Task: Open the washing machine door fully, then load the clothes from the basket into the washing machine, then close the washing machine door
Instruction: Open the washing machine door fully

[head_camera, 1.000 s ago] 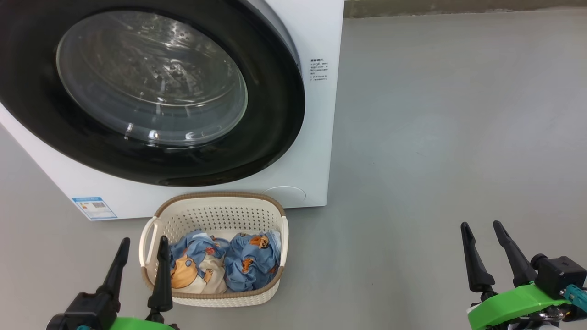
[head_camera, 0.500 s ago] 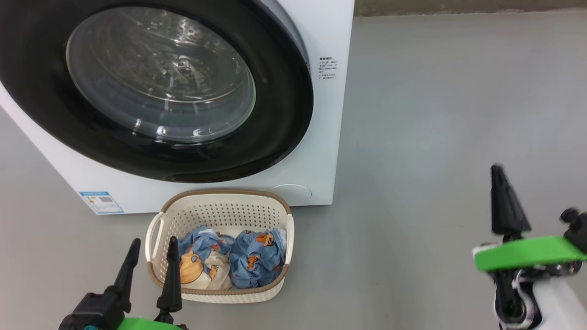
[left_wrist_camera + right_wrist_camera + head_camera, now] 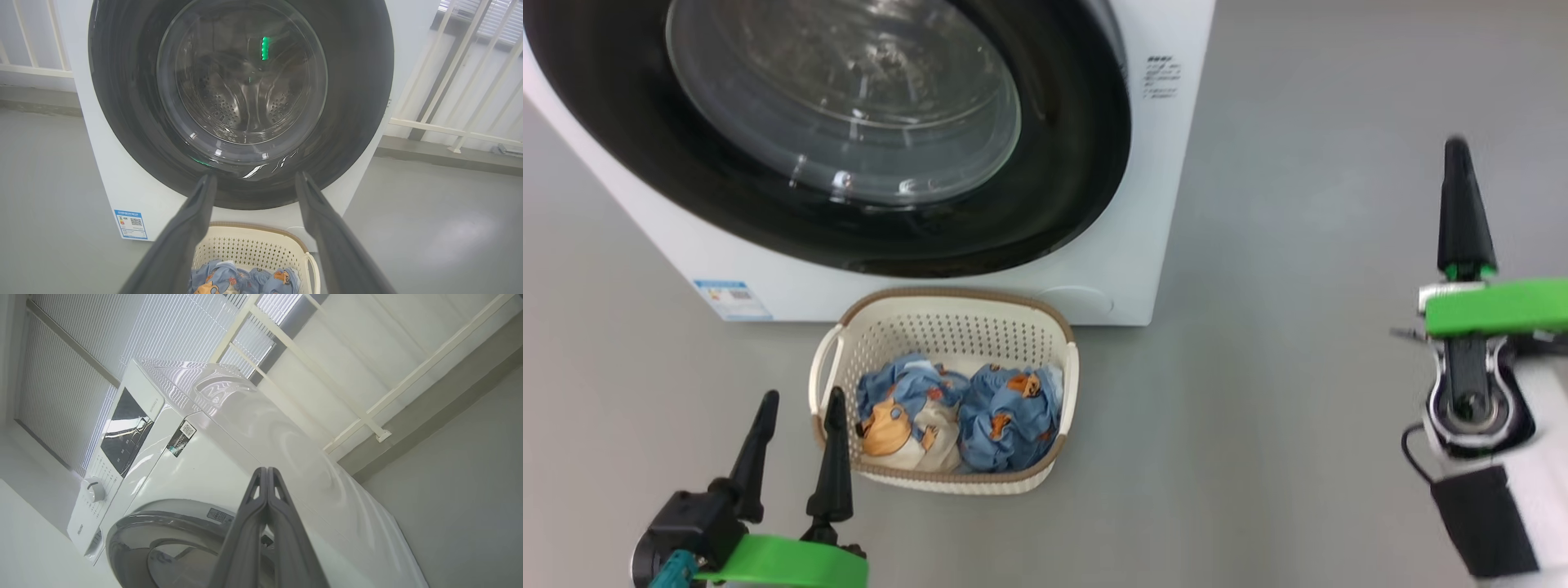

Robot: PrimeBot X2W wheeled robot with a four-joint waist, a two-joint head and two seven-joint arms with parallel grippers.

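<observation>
While the left gripper (image 3: 803,394) hangs wide open and empty by the basket's (image 3: 956,335) left edge, right gripper (image 3: 1456,151) pinched shut on nothing, over bare floor (image 3: 1298,392) well right of the washing machine (image 3: 1164,204), washing machine door (image 3: 1086,163) closed, clothes (image 3: 1005,412) in basket

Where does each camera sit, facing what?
Head: high, looking down at the washing machine door, the basket, floor; left gripper open lower left, right gripper shut at right.
Left wrist: low, facing the door over the basket; own fingers spread.
Right wrist: rolled, looking up along the washing machine; own fingers together.
Shared: head and left wrist show door, basket, the clothes.
</observation>
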